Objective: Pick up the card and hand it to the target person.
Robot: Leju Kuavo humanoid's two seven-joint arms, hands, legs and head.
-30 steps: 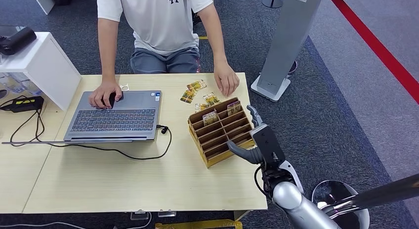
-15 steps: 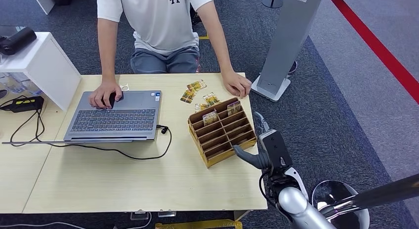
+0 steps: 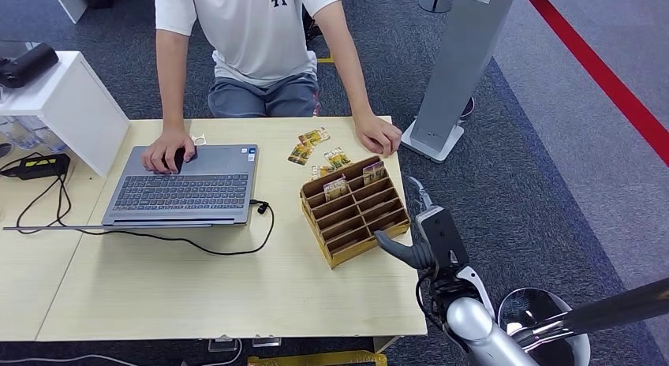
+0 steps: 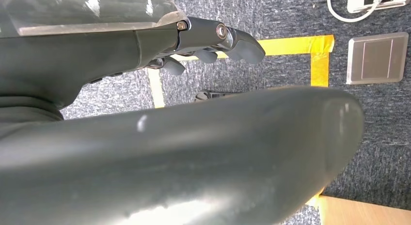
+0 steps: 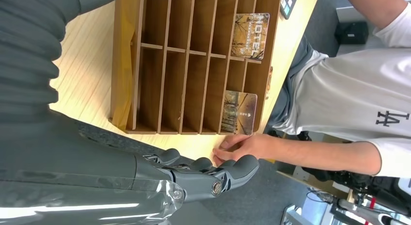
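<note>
A person (image 3: 252,35) in a white T-shirt is sitting at the far side of a light wooden table (image 3: 197,279), one hand resting on an open laptop (image 3: 185,184) and the other hand (image 3: 377,134) lying on the table's far corner. A wooden slotted card rack (image 3: 355,211) is standing near the table's right edge. Two cards are sitting upright in its far slots: one card (image 3: 335,188) toward the middle, another card (image 3: 373,172) nearer the right end. More loose cards (image 3: 314,149) are lying flat on the table beyond the rack. The robot's right hand (image 3: 418,228) is hovering just beside the rack's right end, fingers spread and grasping nothing. The left hand (image 4: 203,40) is hanging over grey carpet, fingers loosely extended and empty.
</note>
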